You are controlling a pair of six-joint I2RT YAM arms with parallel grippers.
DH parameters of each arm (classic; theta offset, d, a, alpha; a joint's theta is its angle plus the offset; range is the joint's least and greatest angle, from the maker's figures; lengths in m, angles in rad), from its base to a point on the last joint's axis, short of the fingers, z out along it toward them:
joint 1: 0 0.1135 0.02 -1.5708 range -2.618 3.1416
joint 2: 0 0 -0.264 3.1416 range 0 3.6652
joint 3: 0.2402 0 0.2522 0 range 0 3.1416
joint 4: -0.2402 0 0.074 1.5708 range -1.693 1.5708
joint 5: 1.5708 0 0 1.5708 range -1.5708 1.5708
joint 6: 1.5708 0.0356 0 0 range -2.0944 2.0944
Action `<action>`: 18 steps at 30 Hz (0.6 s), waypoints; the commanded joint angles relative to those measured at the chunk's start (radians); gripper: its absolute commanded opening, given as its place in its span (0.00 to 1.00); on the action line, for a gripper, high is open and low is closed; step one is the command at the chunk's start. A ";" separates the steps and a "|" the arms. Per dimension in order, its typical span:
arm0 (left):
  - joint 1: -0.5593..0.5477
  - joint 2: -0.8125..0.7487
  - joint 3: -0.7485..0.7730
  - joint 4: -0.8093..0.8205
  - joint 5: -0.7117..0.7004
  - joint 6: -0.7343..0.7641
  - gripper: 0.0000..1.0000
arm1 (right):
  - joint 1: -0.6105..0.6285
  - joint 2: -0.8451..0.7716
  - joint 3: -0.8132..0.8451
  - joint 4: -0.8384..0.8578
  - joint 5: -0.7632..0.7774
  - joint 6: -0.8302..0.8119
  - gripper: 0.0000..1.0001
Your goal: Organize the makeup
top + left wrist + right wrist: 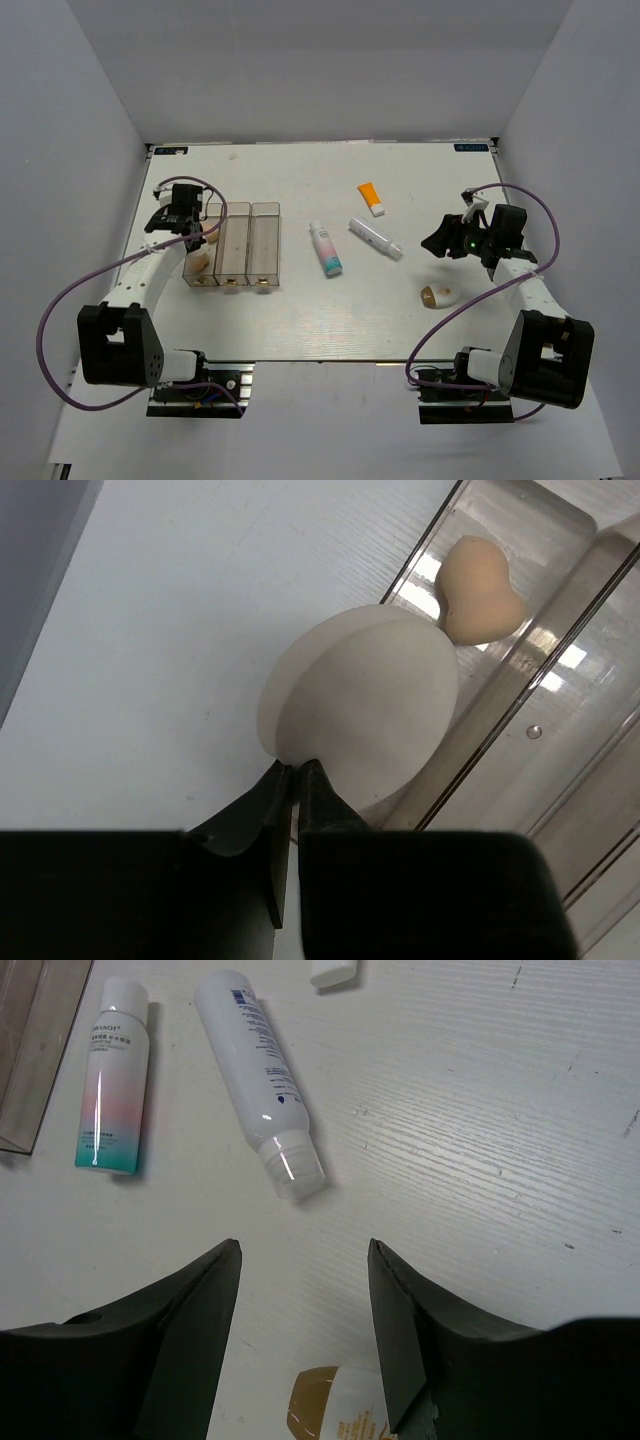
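My left gripper (295,765) is shut on the rim of the beige round puff (360,715), which hangs over the left wall of the clear organizer (530,670). A peach sponge (478,590) lies in that compartment beyond the puff. In the top view the left gripper (190,232) sits at the organizer's (250,245) left end. My right gripper (305,1250) is open above bare table, with the white-and-gold egg (335,1410) just below its fingers. Ahead lie the slim white tube (262,1075), the teal-ended tube (112,1090) and the orange tube (372,198).
Grey walls close in the white table (300,320) on the left, back and right. The egg (439,295) lies near the right arm (505,240), and the tubes lie in a loose group right of the organizer.
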 commanded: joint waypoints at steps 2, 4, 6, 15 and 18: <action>0.004 0.040 -0.017 0.068 0.006 0.021 0.07 | -0.003 -0.007 0.016 0.024 -0.023 0.005 0.60; 0.004 0.054 -0.022 0.076 0.024 0.021 0.12 | -0.003 -0.007 0.016 0.018 -0.025 0.002 0.59; 0.004 0.067 -0.025 0.085 0.044 0.024 0.15 | -0.005 -0.007 0.017 0.015 -0.025 0.000 0.60; 0.004 0.060 -0.019 0.096 0.076 0.033 0.55 | -0.002 0.001 0.026 0.012 -0.026 -0.003 0.60; 0.004 0.051 -0.013 0.085 0.075 0.032 0.60 | -0.002 0.003 0.029 0.010 -0.032 -0.006 0.61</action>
